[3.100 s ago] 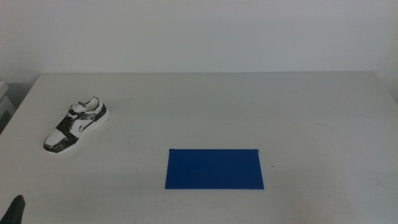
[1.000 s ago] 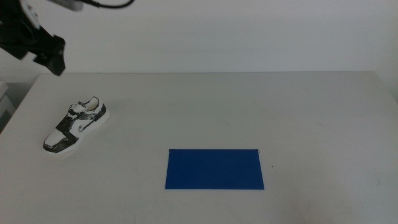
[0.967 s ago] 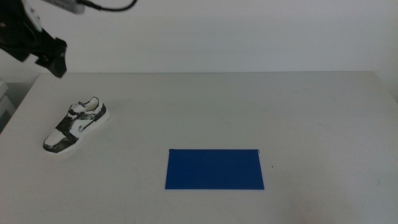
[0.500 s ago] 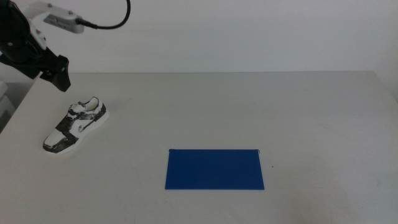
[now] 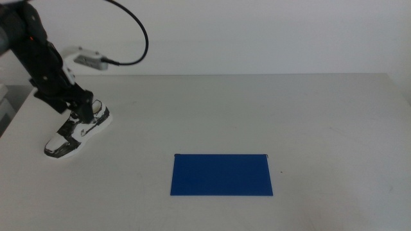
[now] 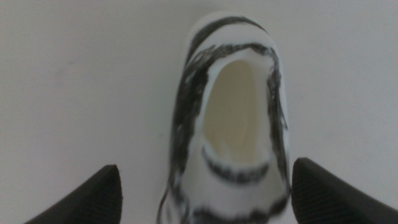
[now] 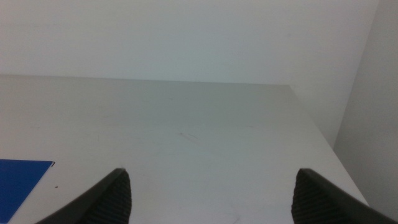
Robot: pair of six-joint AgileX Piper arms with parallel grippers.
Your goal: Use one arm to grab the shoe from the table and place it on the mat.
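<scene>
The blue mat [image 5: 221, 174] lies flat at the near middle of the white counter [image 5: 257, 109]. Left of the mat and farther back sits the shoe [image 5: 77, 130]. The left tool [image 6: 205, 193] hangs over its heel, spread, a jaw either side. The right tool [image 7: 211, 193] waits spread, off the mat's right.

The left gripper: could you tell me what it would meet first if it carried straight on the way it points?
Most likely the shoe. The left gripper points down at its heel opening, open jaws on either side, seemingly not touching yet.
</scene>
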